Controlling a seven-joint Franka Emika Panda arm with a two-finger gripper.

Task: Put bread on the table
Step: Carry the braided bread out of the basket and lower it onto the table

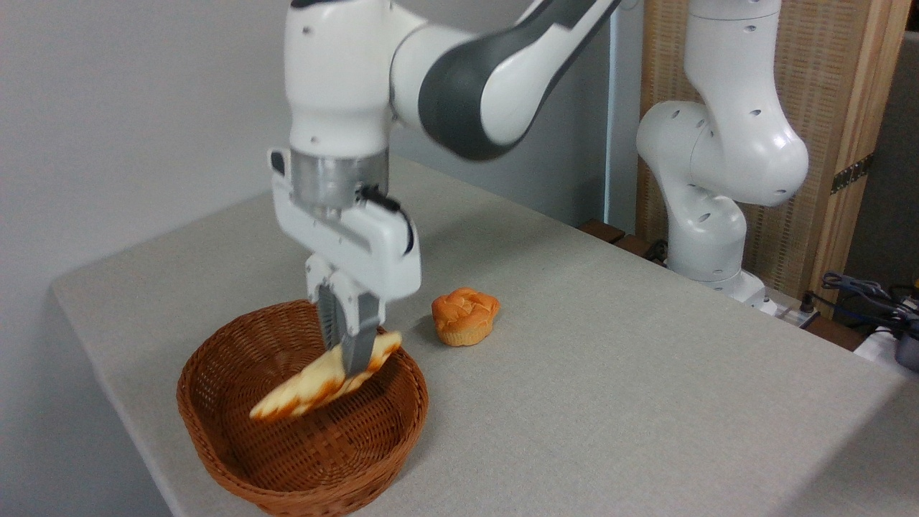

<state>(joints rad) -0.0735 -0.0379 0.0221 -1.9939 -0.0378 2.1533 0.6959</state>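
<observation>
A large tabletop covered in light grey-beige cloth (pixel 610 373) fills most of the view, its rounded corner at nine o'clock and its far edge running toward two o'clock. The cloth is plain and lightly textured, with soft shadows under the objects on it. Behind it stands a pale grey wall, and at one o'clock a panel of woven cane in a light wooden frame (pixel 826 108). A tangle of dark cables (pixel 865 291) lies off the table's edge at three o'clock.

A round brown woven wicker basket (pixel 237 402) sits on the cloth at seven o'clock. Above its hollow hangs the white two-finger gripper (pixel 350 345) of the white and dark grey robot arm (pixel 459 79), whose base (pixel 718 215) stands past the table at two o'clock. The fingers are drawn close together, pinching the long braided loaf of pale cream and golden-brown bread (pixel 316 384) near its upper end. The bread is held in the air, tilted, with its lower pointed tip toward eight o'clock over the basket's inside; whether it touches the basket cannot be told.

A small round orange muffin-shaped bun (pixel 465 316) rests on the cloth just beside the basket, at its two o'clock, apart from the gripper.
</observation>
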